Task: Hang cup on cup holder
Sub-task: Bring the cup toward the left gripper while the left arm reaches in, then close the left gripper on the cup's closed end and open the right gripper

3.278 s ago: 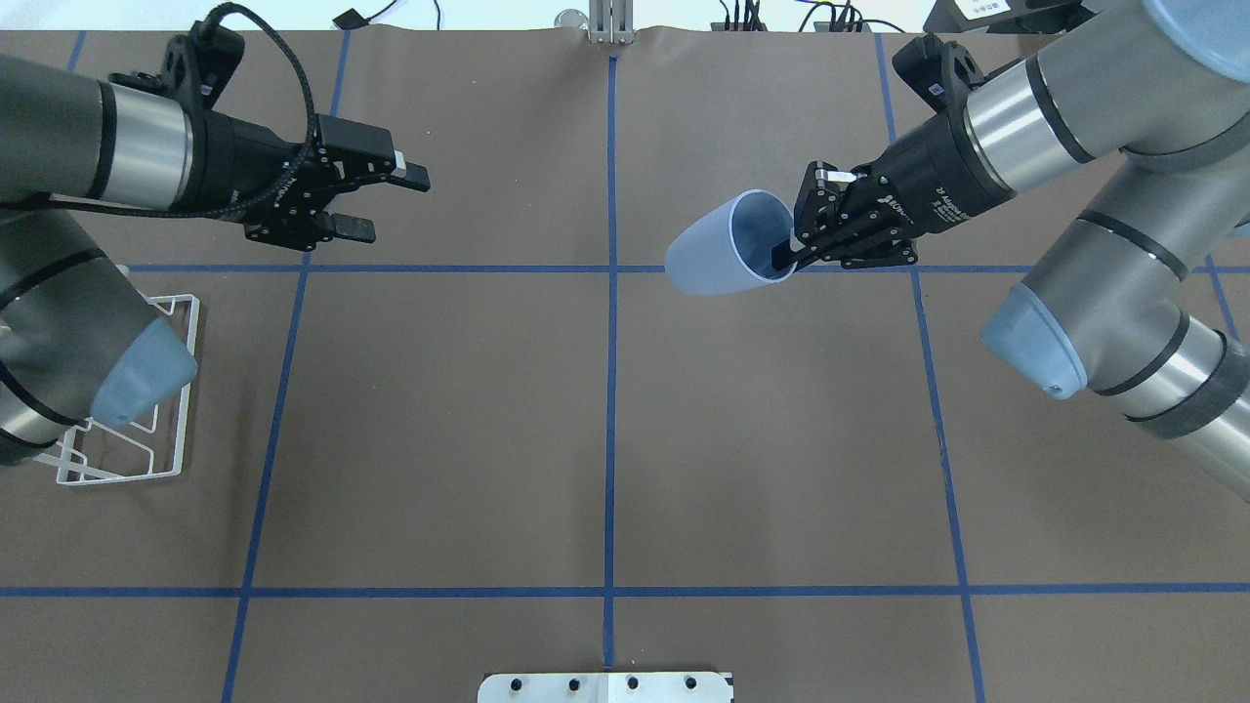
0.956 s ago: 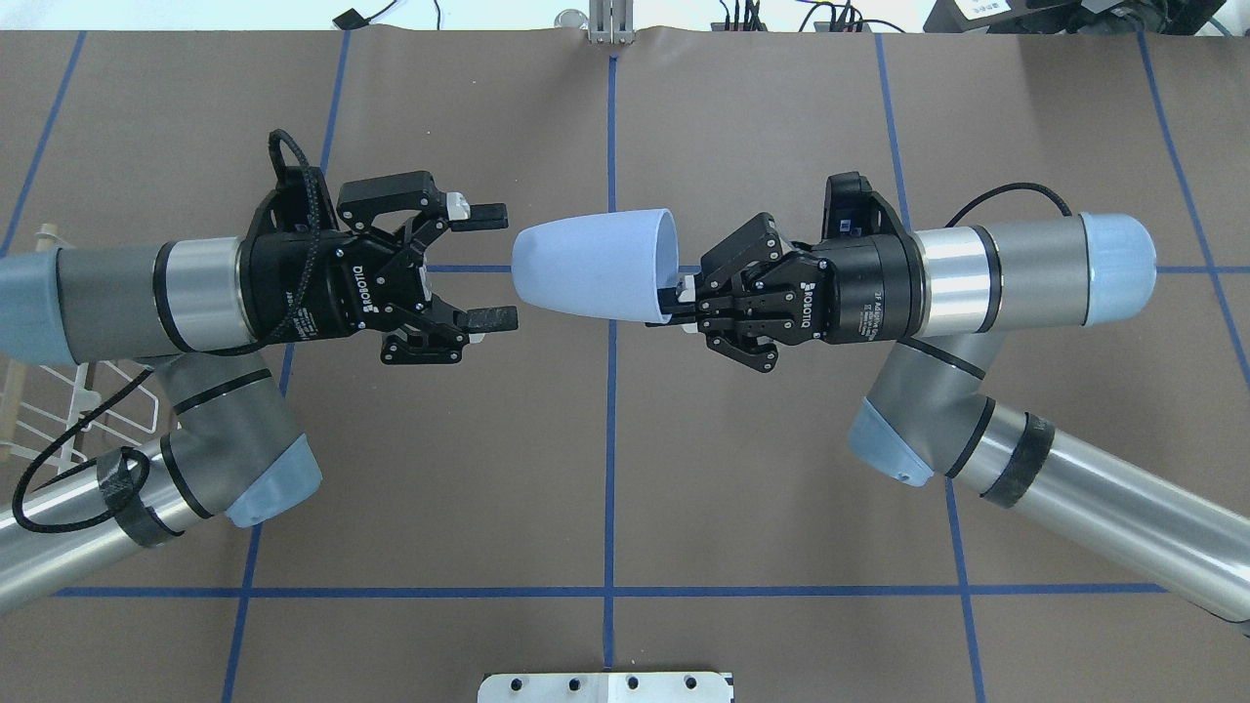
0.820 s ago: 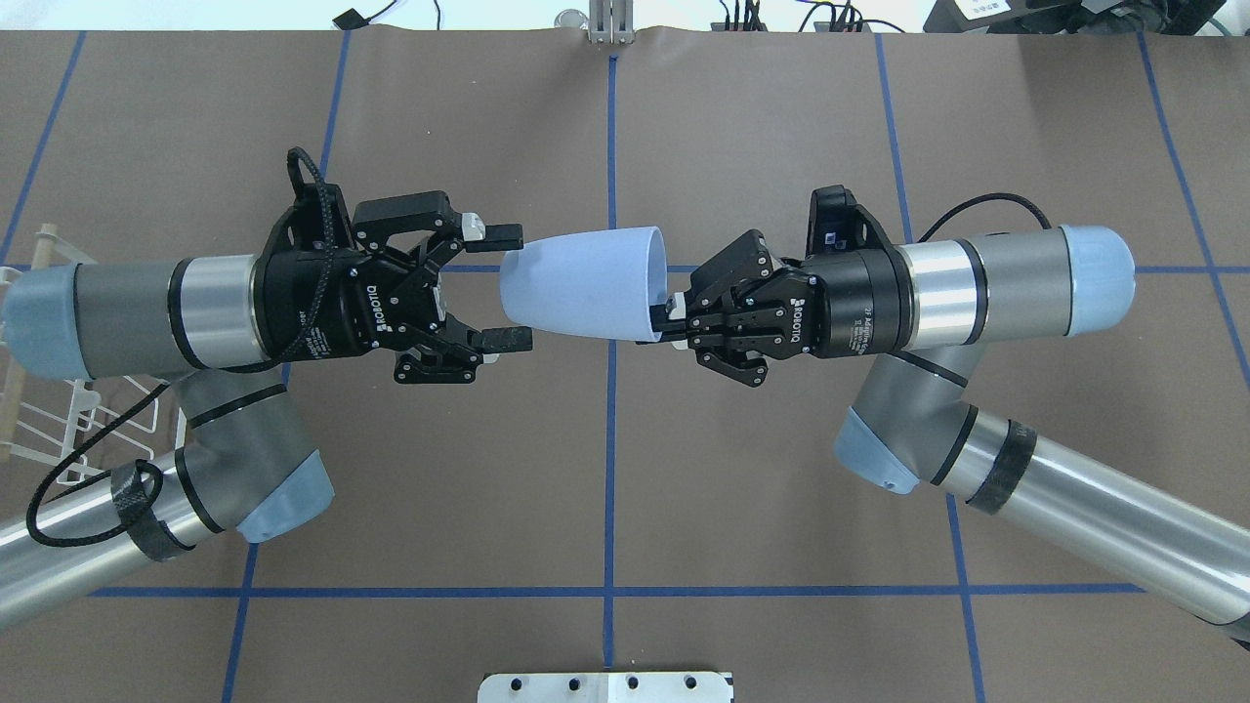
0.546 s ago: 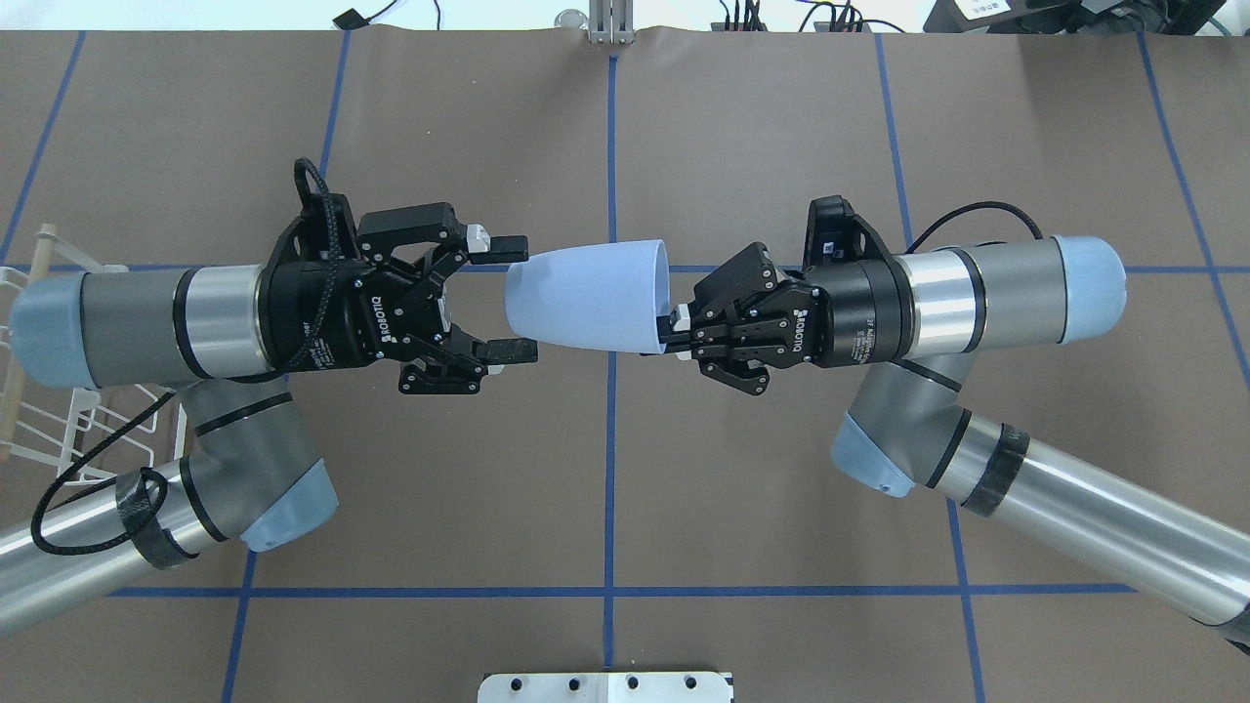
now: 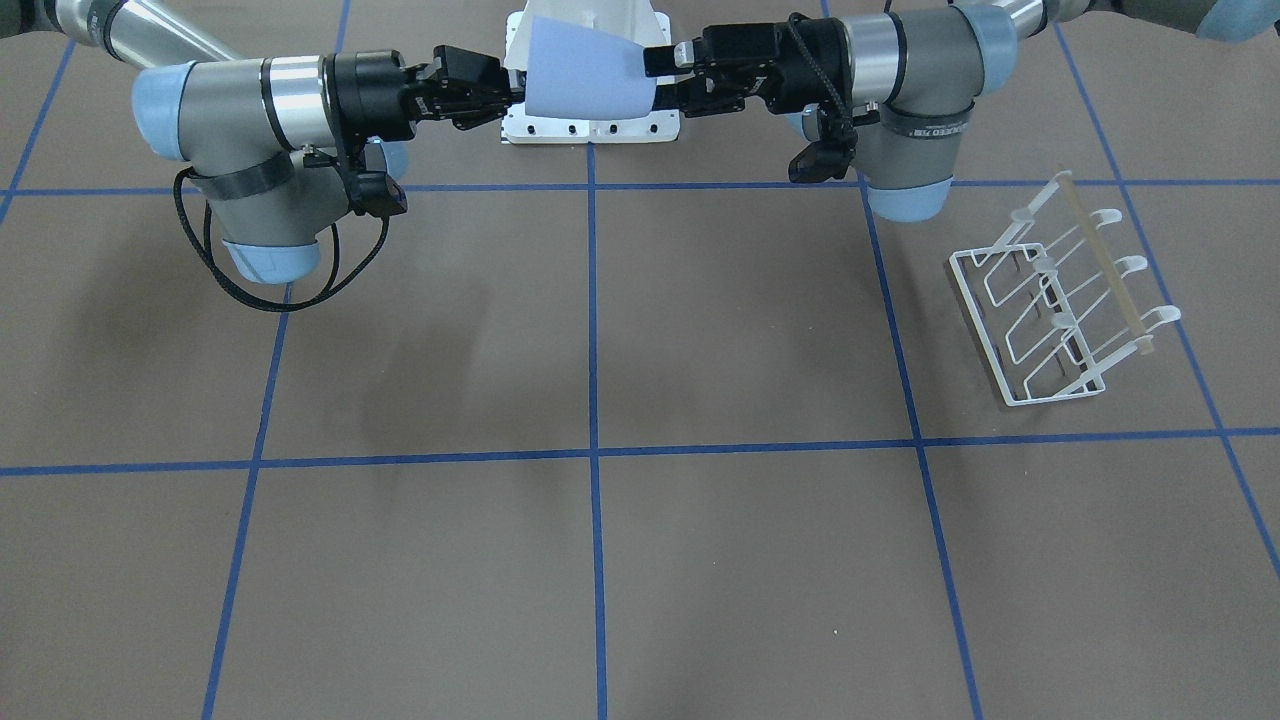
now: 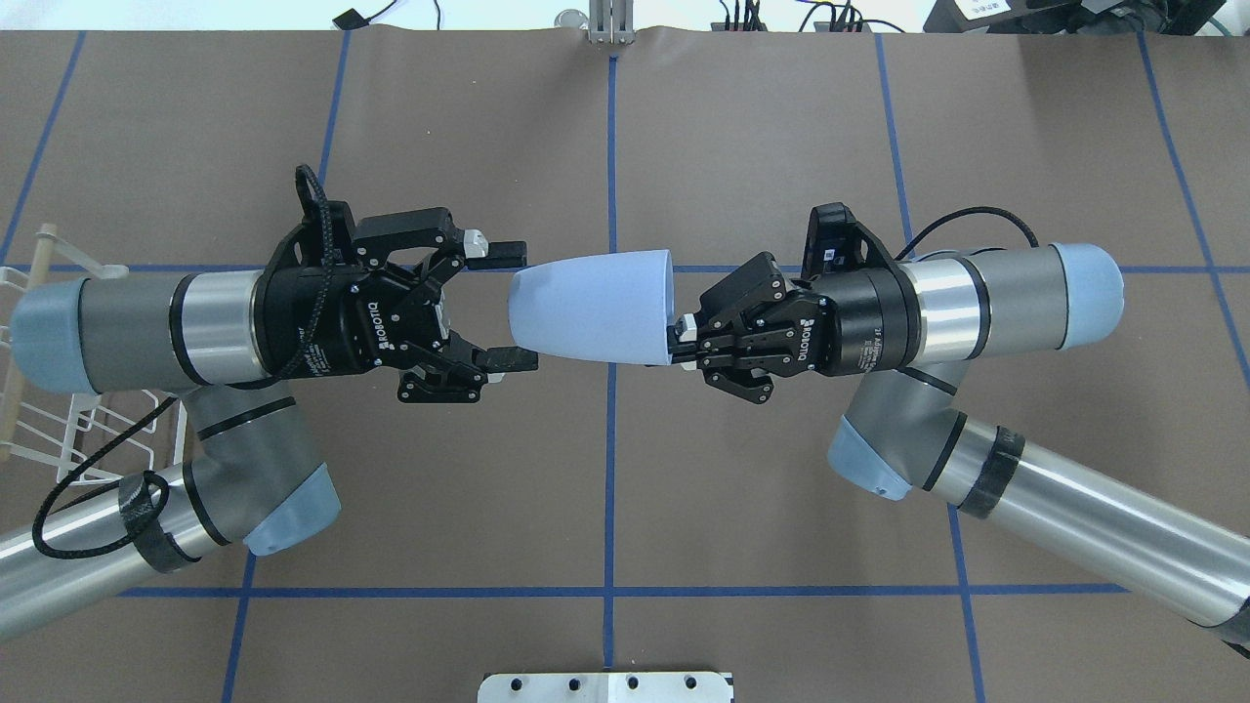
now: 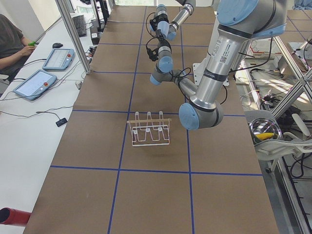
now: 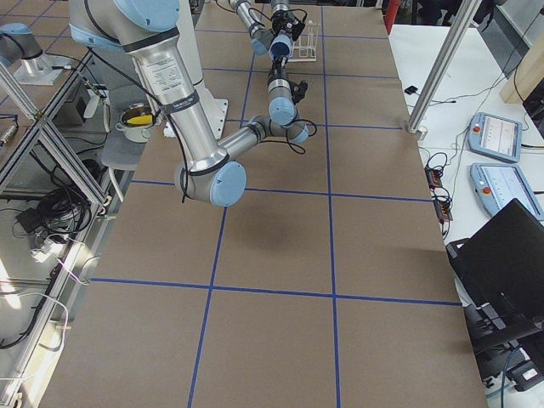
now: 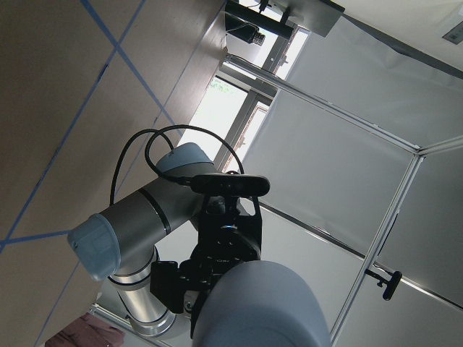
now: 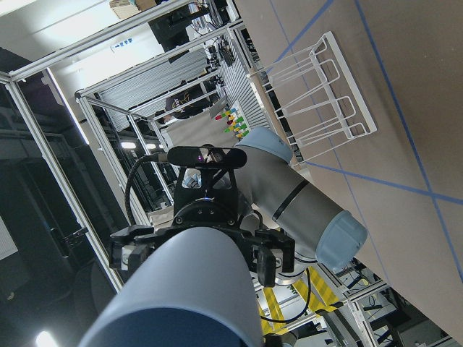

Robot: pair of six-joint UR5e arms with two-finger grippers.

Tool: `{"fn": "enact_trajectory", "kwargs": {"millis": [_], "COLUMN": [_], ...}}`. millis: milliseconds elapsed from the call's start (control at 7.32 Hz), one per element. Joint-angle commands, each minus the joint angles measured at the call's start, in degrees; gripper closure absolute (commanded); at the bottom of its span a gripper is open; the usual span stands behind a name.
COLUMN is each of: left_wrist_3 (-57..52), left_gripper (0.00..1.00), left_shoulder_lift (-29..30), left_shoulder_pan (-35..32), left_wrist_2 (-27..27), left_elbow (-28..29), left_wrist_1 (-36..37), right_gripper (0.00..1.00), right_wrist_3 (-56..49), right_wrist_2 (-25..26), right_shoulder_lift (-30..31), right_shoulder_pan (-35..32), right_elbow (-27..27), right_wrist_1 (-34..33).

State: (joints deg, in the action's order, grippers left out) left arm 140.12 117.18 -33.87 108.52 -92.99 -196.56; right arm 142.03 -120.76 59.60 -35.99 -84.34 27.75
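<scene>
The light blue-grey cup (image 6: 596, 308) hangs on its side above the table's middle, base toward my left arm; it also shows in the front view (image 5: 585, 82). My right gripper (image 6: 679, 344) is shut on the cup's rim. My left gripper (image 6: 512, 309) is open, its two fingers straddling the cup's base with small gaps. In the front view the left gripper (image 5: 662, 80) is on the cup's right and the right gripper (image 5: 512, 96) on its left. The white wire cup holder (image 5: 1106, 262) stands on the table by my left arm, partly hidden overhead (image 6: 41, 249).
The white robot pedestal plate (image 6: 605, 686) sits at the near table edge. Blue tape lines cross the brown table cover. In the left side view an operator (image 7: 9, 44) sits at a bench with tablets beside the table.
Both arms have swung in to the middle. The right gripper carried the cup leftward and turned it base-first. The open left gripper moved right until its fingers flank the cup's base.
</scene>
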Motion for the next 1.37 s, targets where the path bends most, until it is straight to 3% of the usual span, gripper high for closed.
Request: {"fn": "enact_trajectory", "kwargs": {"millis": [0, 956, 1093, 1229], "left_wrist_3": [0.2, 0.2, 0.2, 0.7], "left_gripper": [0.02, 0.07, 0.12, 0.58], "left_shoulder_lift": [0.2, 0.3, 0.2, 0.3], "left_shoulder_pan": [0.2, 2.0, 2.1, 2.1], "left_wrist_2": [-0.4, -1.1, -1.1, -1.1], "left_elbow": [0.0, -0.3, -0.4, -0.6], "left_wrist_1": [-0.1, -0.7, -0.7, -0.7], "right_gripper": [1.0, 1.0, 1.0, 1.0], "right_wrist_3": [0.1, 0.0, 0.0, 0.0], "right_wrist_2": [0.0, 0.2, 0.2, 0.2], "right_shoulder_lift": [0.0, 0.0, 0.0, 0.0], "right_shoulder_pan": [0.8, 1.4, 1.4, 1.4], "right_elbow": [0.0, 0.0, 0.0, 0.0], "right_wrist_1": [0.3, 1.3, 1.3, 1.3]}}
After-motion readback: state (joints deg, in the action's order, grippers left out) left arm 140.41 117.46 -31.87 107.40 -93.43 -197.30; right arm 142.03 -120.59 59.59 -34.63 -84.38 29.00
